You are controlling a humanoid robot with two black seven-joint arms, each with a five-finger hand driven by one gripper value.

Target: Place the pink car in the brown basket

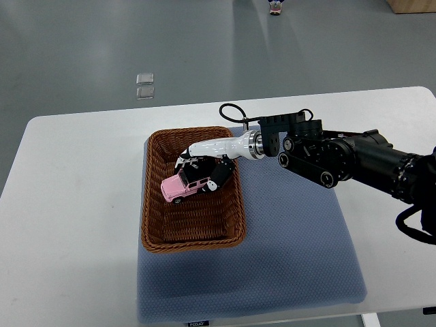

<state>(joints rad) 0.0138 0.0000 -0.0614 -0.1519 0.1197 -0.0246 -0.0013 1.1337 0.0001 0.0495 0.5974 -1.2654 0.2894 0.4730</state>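
Observation:
A pink toy car [181, 187] sits inside the brown wicker basket [154, 231], in its upper middle part. My right hand [204, 169], white and black, reaches over the basket's right rim from the right edge of the top view. Its fingers curl around the car's rear end and roof, so the hand is shut on the car. I cannot tell whether the car's wheels rest on the basket floor. The left arm is out of the picture.
The basket stands on a blue-grey mat [293, 259] on a white table [68, 204]. The black right forearm [354, 160] with a looped cable crosses the mat's upper right. A person's shoes [275, 7] show on the grey floor at the top.

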